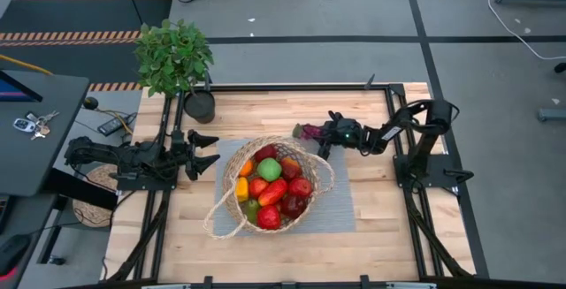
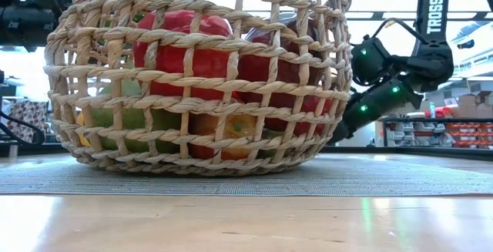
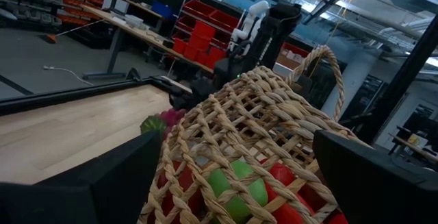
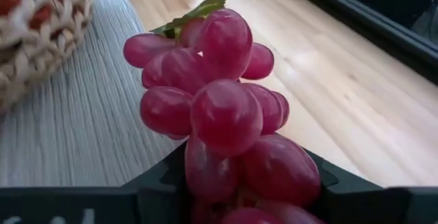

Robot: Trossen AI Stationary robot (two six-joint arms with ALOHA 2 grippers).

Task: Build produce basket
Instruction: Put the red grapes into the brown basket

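The bunch of purple toy grapes point(image 4: 219, 121) lies on the wooden table, just right of the round woven wicker basket point(image 1: 232, 218), long axis toward it; the right gripper point(image 1: 324, 133) clamps it; left gripper point(image 1: 210, 152) waits wide.

One basket point(image 1: 228, 220), one bunch of grapes point(image 1: 309, 133), one green apple point(image 1: 269, 169), one potted plant point(image 1: 175, 57).

Place: workshop or robotics lab.
Floor: grey concrete point(image 1: 354, 11) with black tape lines.
Storage: red parts bins point(image 3: 205, 35) on shelving, at 2 to 3 o'clock beyond the table.
Furniture: workbench point(image 3: 130, 22) against the racks.
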